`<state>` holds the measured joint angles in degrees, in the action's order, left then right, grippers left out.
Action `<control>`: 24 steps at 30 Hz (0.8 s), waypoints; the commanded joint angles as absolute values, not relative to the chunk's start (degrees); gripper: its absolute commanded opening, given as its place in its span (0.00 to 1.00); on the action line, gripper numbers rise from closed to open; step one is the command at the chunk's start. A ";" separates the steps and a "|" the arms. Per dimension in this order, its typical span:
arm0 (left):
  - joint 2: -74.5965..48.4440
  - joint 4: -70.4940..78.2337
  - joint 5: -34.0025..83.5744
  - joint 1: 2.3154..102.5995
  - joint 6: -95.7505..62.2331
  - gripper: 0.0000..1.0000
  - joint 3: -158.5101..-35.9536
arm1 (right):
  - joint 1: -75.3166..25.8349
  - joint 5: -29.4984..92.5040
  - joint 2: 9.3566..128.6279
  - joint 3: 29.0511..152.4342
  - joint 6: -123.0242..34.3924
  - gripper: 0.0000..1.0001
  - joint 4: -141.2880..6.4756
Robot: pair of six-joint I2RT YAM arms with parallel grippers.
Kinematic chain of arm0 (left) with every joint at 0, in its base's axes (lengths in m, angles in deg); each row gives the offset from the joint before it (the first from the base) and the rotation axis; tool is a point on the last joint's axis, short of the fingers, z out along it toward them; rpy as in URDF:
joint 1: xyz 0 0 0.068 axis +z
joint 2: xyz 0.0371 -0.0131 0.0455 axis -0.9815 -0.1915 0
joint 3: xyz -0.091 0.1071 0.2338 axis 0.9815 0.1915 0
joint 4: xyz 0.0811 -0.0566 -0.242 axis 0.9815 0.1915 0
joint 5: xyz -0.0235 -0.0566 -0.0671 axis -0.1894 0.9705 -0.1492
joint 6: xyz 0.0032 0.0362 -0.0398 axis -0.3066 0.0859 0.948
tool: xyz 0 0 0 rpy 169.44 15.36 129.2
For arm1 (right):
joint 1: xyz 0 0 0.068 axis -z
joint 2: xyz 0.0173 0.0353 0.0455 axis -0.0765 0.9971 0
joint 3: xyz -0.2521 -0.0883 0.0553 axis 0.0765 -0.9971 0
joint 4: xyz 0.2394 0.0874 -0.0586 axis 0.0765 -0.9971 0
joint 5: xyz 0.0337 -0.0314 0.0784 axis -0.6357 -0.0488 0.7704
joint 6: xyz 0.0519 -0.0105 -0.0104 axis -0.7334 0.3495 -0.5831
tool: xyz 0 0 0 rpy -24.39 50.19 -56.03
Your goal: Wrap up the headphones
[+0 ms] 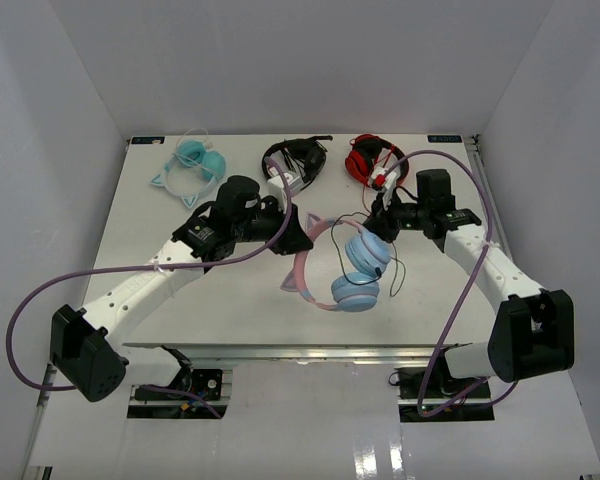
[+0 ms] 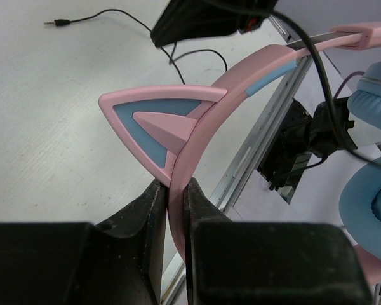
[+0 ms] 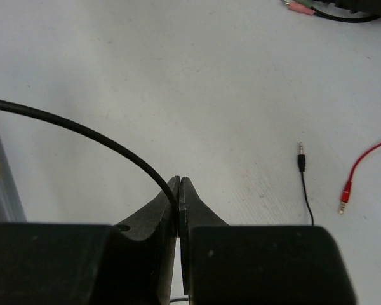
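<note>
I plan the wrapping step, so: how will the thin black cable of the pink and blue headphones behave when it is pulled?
The cable leaves the shut right jaws in a loose curve, so it is probably floppy and will sag, not hold shape. It looks very thin, so likely light, and a hard pull may strain it.

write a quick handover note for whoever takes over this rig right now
Grippers: left gripper shut on the pink headband, just below a cat ear; right gripper shut on the thin black cable.
Things: headphones mid-table between the arms, cable looping loose beside the ear cups.
Done: both grips set.
Left: no wraps visible yet; wind the cable around the headphones.
</note>
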<state>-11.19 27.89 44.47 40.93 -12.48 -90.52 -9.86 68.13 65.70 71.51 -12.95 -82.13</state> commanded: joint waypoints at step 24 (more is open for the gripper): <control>-25.74 36.21 25.94 40.90 0.75 0.00 -135.89 | -16.34 96.99 81.60 63.29 -40.45 0.56 -40.57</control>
